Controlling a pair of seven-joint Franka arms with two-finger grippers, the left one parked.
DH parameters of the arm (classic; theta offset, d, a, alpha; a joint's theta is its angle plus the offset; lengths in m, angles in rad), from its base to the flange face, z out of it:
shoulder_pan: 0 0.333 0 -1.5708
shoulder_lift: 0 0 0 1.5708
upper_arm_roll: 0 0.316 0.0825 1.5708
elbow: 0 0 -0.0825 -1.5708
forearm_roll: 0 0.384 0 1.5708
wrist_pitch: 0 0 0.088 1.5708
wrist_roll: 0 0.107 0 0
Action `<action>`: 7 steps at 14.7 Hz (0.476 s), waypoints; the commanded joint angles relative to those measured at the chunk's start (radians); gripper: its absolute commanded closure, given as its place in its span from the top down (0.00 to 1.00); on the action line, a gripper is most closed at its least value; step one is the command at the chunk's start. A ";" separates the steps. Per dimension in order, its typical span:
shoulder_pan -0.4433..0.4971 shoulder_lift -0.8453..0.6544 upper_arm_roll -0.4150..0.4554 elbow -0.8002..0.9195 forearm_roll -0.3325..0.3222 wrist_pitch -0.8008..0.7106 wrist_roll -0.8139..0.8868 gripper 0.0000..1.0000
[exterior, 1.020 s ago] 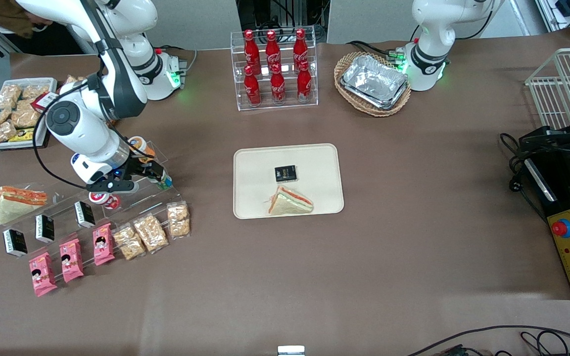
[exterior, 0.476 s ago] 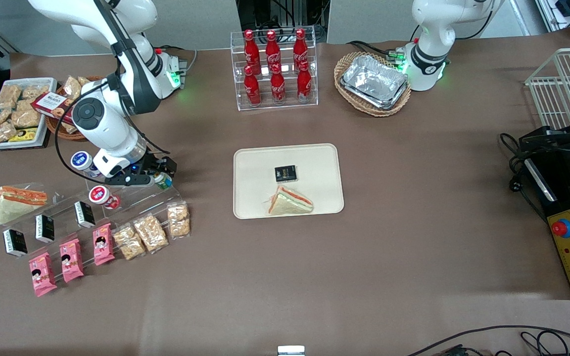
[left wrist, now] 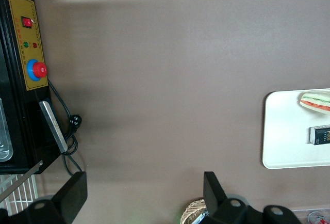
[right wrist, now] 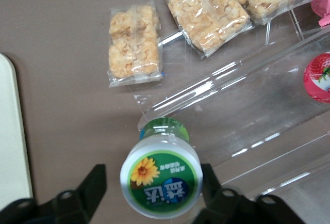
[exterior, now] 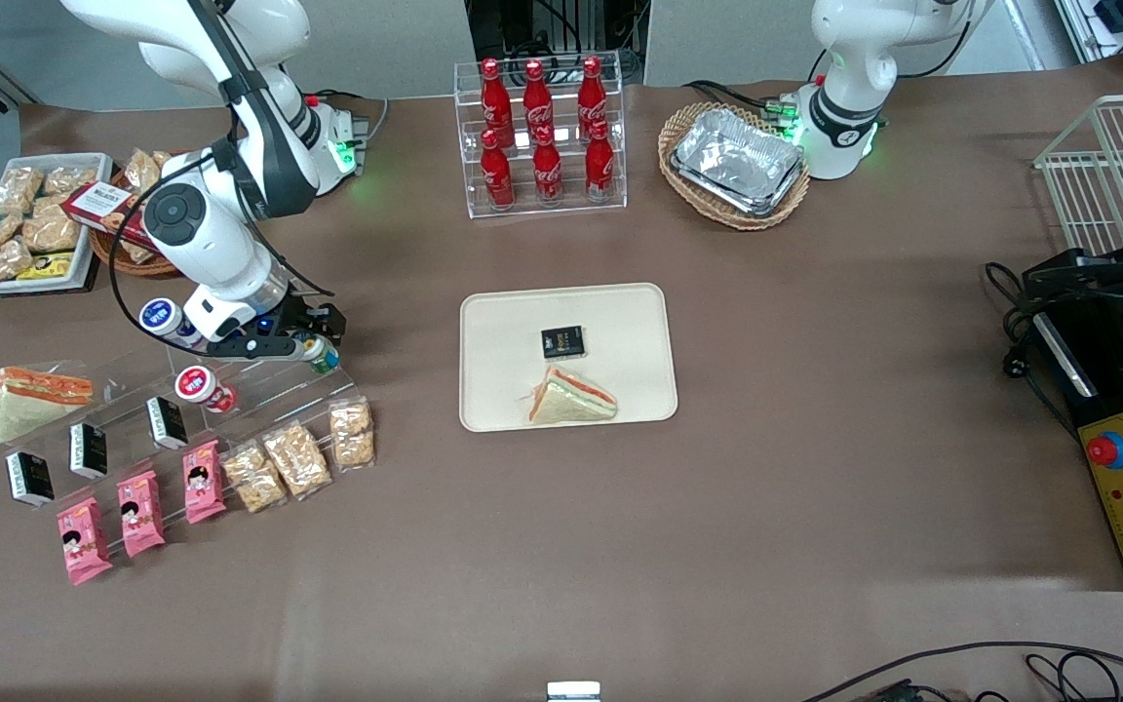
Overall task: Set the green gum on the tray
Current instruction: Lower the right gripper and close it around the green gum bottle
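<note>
Green gum about to be gripped on the clear display step, to carry to the tray.

The cream tray (exterior: pixel 620 312) waits mid-worktop with a sandwich (exterior: pixel 571 400) aboard; the right gripper (exterior: pixel 313 349), jaws closing around the green gum (right wrist: pixel 161 175), is over the acrylic stand (right wrist: pixel 247 126), likely to clear its edge.

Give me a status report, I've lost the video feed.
End effector at the clear stand, closing on green gum. Gum not yet lifted, not yet over tray. Tray holds sandwich and black packet; bare space remains.
</note>
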 commanded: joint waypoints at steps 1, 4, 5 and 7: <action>0.002 -0.028 -0.001 -0.028 -0.004 0.017 0.011 0.31; 0.000 -0.022 -0.002 -0.025 -0.004 0.017 0.011 0.16; 0.000 -0.020 -0.002 -0.022 -0.003 0.013 0.011 0.16; -0.004 -0.020 -0.004 0.006 -0.003 0.004 0.009 0.16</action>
